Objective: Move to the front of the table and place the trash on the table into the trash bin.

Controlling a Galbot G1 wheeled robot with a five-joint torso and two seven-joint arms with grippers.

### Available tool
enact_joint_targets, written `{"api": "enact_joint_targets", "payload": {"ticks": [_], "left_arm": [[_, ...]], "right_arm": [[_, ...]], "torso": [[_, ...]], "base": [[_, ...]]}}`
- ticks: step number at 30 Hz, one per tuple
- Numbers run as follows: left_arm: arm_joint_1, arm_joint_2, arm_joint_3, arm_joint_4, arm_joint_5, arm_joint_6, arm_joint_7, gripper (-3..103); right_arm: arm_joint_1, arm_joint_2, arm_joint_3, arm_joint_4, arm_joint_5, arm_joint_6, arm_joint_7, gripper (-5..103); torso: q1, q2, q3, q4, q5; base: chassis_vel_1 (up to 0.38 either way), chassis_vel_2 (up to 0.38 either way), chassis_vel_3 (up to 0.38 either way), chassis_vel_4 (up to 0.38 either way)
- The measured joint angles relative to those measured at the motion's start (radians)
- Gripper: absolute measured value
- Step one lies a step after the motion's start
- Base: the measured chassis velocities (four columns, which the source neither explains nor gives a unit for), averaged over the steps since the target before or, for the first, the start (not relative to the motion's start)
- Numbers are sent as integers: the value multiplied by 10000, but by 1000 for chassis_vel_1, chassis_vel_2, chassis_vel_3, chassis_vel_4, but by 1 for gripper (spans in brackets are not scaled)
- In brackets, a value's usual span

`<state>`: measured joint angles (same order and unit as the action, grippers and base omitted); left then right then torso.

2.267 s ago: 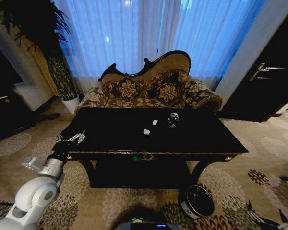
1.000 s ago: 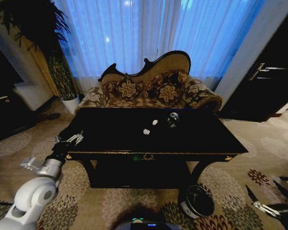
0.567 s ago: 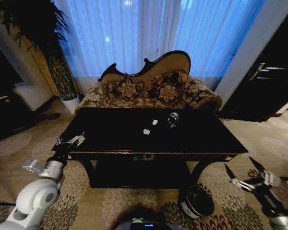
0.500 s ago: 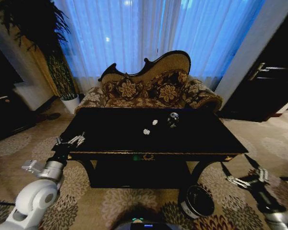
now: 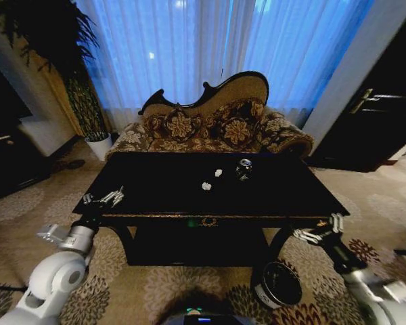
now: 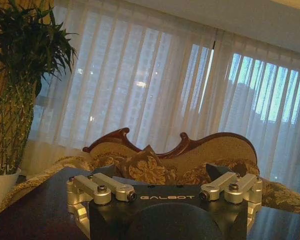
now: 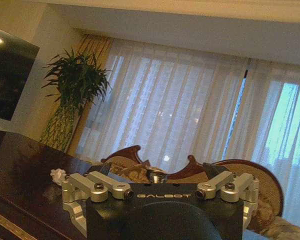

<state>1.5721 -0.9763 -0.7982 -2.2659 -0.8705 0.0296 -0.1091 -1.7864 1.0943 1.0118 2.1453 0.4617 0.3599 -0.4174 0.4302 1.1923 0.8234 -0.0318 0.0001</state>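
Head view: trash (image 5: 243, 168) lies mid-bench (image 5: 162, 193), just right of frame centre. Right pincer (image 5: 318, 232), spread open, hovers by the bench's lower-right corner, nearer than left pincer (image 5: 103, 199), also open, at lower left. Trash bin (image 5: 278, 284) stands beneath the right pincer.

Both arms are up and reaching forward, the left hand (image 5: 103, 199) with fingers spread apart just over the worktop's (image 5: 271, 198) front left corner, and the right hand (image 5: 319, 231) also spread open, hanging just off the front right corner above its edge.
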Motion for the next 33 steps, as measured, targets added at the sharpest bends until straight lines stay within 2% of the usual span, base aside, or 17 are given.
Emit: {"api": "enact_joint_targets", "payload": {"ticks": [4,14,18,26,33], "left_arm": [[-22,21,68,-12,36,0,-30,100],[55,120,30,51,341,-61,10,100],[265,186,-328,72,432,-129,36,100],[895,247,-844,92,831,-295,200,100],[1429,7,-1145,111,1064,-448,357,100]], "right_arm": [[433,-411,-807,-375,-296,-285,429,100],[1436,-1423,-1874,-825,-271,-772,1121,100],[2366,-1888,-2613,-1152,-219,-1004,1415,100],[3501,-2314,-3743,-1805,106,-1257,1701,100],[4984,-2939,-4970,-2572,433,-1475,1913,100]], "torso": [[0,0,0,-5,0],[0,-1,0,-7,1],[0,0,0,-3,-2],[0,0,-1,-4,0],[0,0,-1,-4,1]], "base": [[0,0,0,0],[0,0,0,0],[0,0,0,0],[0,0,0,0],[0,0,0,0]]}}
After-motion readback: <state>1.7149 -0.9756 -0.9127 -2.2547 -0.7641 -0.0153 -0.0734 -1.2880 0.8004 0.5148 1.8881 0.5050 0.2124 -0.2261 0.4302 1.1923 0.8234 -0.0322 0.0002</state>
